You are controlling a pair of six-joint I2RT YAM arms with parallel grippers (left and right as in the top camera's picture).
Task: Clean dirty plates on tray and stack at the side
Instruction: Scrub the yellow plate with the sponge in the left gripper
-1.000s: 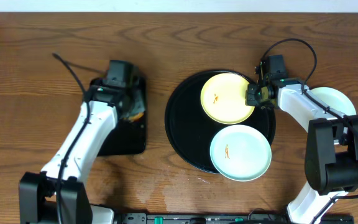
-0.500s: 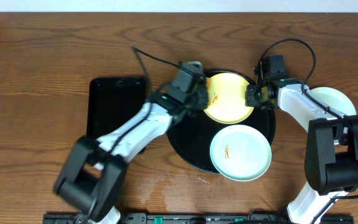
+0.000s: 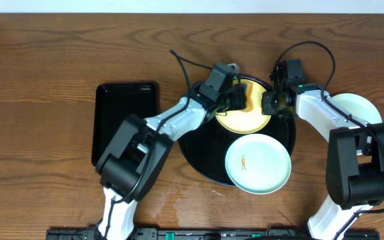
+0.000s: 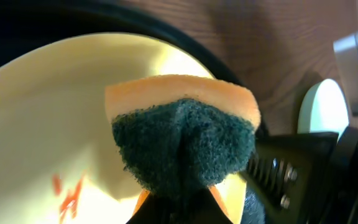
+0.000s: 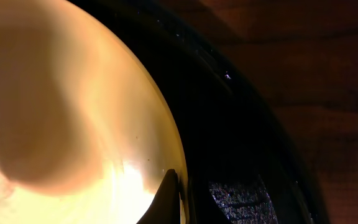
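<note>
Over the yellow plate, left pincer pinches sponge, right pincer clamps its rim; hard scrubbing could yank plate free.

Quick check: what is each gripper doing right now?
Left gripper: shut on the sponge.
Right gripper: shut on the yellow plate, at its rim.

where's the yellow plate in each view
overhead: yellow plate at the far end of the black tray, centre right.
left wrist: fills the left and centre, behind the sponge.
right wrist: fills the left half.
shared landmark: the black tray's rim beside the plate.
</note>
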